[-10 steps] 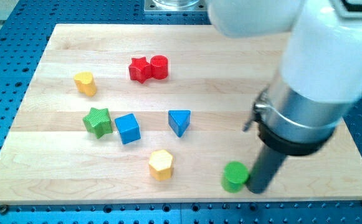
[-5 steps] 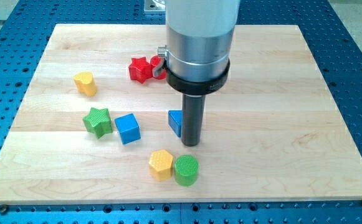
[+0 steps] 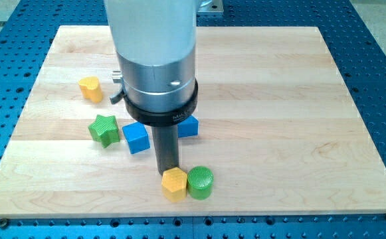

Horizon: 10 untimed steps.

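My tip (image 3: 166,170) stands at the top edge of the yellow hexagon block (image 3: 174,184), touching it or nearly so. The green cylinder (image 3: 200,182) sits right against the hexagon's right side. Up and to the left of my tip lies the blue cube (image 3: 136,137), with the green star (image 3: 104,129) beside it. A blue block (image 3: 189,126) peeks out from behind the arm on the right; its shape is partly hidden. The yellow rounded block (image 3: 91,88) sits alone at the upper left. The red blocks seen earlier are hidden behind the arm.
The wooden board (image 3: 299,133) rests on a blue perforated table (image 3: 385,86). The arm's wide silver and black body (image 3: 156,73) covers the board's upper middle.
The arm has swung from the right to the view's left. The green cylinder was pushed left against the yellow hexagon. My tip now sits above the hexagon, and the red blocks are covered.
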Each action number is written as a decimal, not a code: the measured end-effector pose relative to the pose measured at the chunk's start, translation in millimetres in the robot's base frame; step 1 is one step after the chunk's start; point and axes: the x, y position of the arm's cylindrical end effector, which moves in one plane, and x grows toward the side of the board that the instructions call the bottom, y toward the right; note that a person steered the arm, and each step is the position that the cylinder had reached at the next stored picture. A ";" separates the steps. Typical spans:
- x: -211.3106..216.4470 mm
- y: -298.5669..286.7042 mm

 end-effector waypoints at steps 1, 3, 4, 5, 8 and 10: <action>0.6 10.8; -38.2 56.8; -73.0 78.5; -123.4 81.1; -64.4 41.8; -96.6 50.4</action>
